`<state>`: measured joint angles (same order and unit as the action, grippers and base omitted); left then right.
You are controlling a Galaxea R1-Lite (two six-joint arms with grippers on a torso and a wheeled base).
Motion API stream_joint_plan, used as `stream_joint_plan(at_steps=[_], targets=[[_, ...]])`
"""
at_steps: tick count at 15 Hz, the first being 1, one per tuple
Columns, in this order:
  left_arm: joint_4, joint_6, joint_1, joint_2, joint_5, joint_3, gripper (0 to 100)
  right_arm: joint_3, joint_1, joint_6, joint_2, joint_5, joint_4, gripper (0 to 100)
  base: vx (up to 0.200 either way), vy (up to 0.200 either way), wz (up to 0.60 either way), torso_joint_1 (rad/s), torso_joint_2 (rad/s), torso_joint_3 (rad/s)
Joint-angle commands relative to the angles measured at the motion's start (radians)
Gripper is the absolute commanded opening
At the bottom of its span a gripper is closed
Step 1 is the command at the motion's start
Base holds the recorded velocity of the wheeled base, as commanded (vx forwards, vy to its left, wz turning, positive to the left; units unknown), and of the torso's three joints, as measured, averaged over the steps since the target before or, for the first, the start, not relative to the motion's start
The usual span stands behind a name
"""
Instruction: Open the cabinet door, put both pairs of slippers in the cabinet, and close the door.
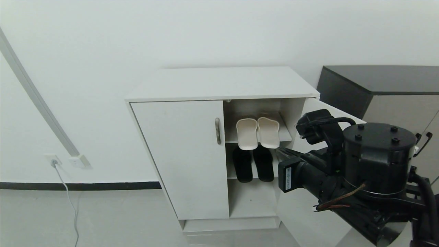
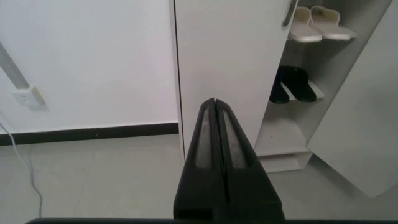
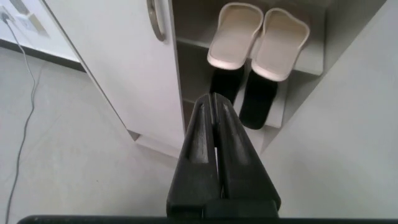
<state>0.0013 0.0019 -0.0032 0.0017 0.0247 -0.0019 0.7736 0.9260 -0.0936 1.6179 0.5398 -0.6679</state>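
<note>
Black right gripper (image 3: 214, 124), one: its two fingers are pressed flat together with nothing between them, and it hangs in front of the open half of the cabinet (image 1: 223, 82).

Black left gripper (image 2: 215, 134), one: fingers likewise pressed together and holding nothing. It hangs over the floor, farther back from the cabinet than the right gripper.

Ahead of the right gripper's tips:
- Black slippers (image 3: 260, 102), one pair (two), side by side on the middle shelf, nearest the tips.
- Cream slippers (image 3: 236, 31), one pair (two), side by side on the shelf directly above the black pair, heels overhanging the shelf edge.

Beside the right gripper, on its right: open door (image 1: 295, 212), one, swung outward.

On its left: shut door (image 1: 181, 157), one, with one upright metal handle (image 1: 217, 131) at its inner edge.

Far to the left of both grippers: wall socket (image 1: 53, 159), one, with one grey cable (image 1: 70, 202) trailing to the floor.
</note>
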Motion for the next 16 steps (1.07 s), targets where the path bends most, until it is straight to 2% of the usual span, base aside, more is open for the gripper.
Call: stream_joint_plan(at_steps=[1,14,16], targets=[[0.000,0.000,0.000,0.000,0.000,0.000,0,0.000,0.001,0.000,0.002,0.000,-0.001,0,0.000,0.000,0.00,0.178,-0.48,-0.310],[0.002,0.000,-0.001,0.000,0.000,0.000,0,-0.013,-0.013,-0.001,-0.013,-0.003,-0.001,0,0.000,0.000,0.00,0.220,-0.54,-0.319],[0.000,0.000,0.000,0.000,0.000,0.000,0,-0.017,-0.015,0.000,-0.013,-0.018,-0.001,0,0.000,0.000,0.00,0.144,-0.32,-0.176]])
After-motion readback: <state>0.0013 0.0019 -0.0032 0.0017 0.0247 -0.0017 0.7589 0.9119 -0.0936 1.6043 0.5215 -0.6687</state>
